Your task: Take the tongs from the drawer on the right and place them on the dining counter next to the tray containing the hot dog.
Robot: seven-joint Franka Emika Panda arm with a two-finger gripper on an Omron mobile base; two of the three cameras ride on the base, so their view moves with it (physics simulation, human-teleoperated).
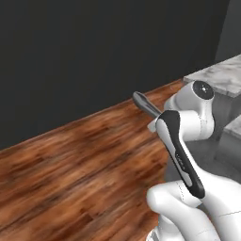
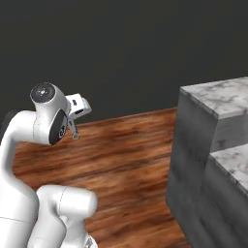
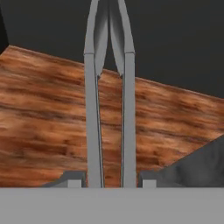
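dark grey slim metal tongs (image 3: 108, 109) are seen clamped between the two-finger gripper (image 3: 109, 181), carried above wooden floor (image 1: 70, 164). white marble dining counter (image 2: 218, 97) on its grey base is shown fuller in the right base view; in the left, a dark tongs tip.

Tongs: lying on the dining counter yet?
No. In the hand view the tongs stand out from between the hand's fingertips, held in the air above the wooden floor.

Tongs (image 3: 109, 109) above floor (image 3: 43, 122); dining counter (image 2: 218, 97) right.
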